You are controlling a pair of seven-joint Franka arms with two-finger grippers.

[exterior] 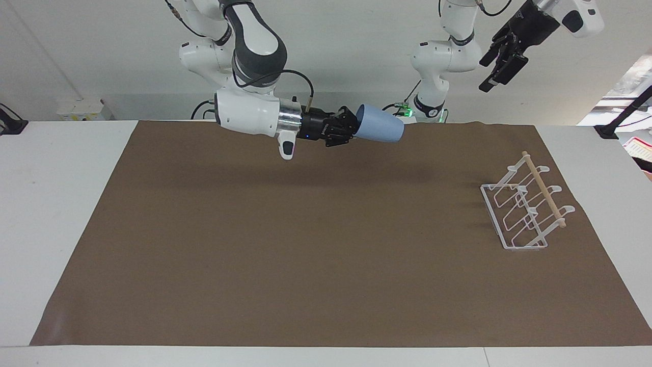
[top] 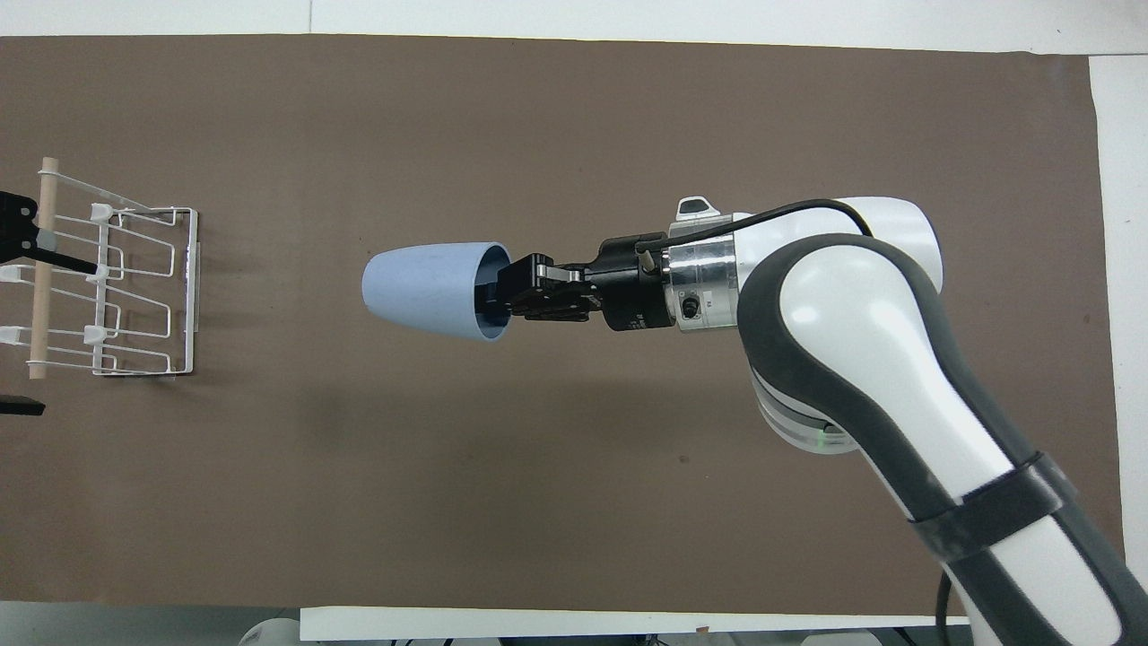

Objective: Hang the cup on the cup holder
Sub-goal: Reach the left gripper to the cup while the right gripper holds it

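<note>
The cup (exterior: 381,130) is a light blue tumbler. My right gripper (exterior: 351,127) is shut on its rim, with one finger inside the mouth, and holds it on its side in the air over the middle of the brown mat, base pointing toward the left arm's end. It also shows in the overhead view (top: 421,290), with the right gripper (top: 498,292) at its mouth. The cup holder (exterior: 524,209), a white wire rack with a wooden dowel, stands on the mat at the left arm's end (top: 117,287). My left gripper (exterior: 496,69) is open and empty, high above the rack.
The brown mat (exterior: 305,244) covers most of the white table (exterior: 51,204). Only the tips of the left fingers (top: 18,235) show in the overhead view, over the rack's dowel side.
</note>
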